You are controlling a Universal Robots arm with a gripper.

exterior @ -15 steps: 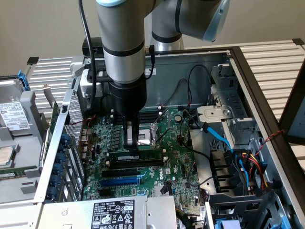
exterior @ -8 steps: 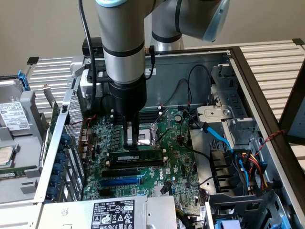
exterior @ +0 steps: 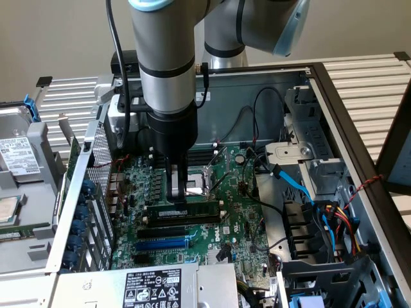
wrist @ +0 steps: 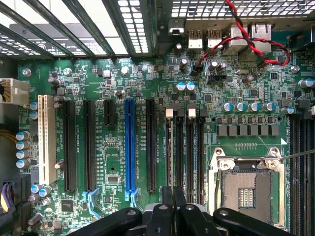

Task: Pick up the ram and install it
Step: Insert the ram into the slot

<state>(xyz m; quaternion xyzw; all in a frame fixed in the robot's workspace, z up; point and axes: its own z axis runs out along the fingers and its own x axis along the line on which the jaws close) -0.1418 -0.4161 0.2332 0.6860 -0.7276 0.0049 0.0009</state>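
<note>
Your claw (exterior: 178, 195) is pinched shut on the top edge of the long dark-green ram stick (exterior: 187, 210), which stands edgewise over the black white-clipped memory slots (wrist: 191, 147). Press straight down with the stick level, so both ends seat together.

Tool (exterior: 176, 194) points down — pinched shut.
</note>
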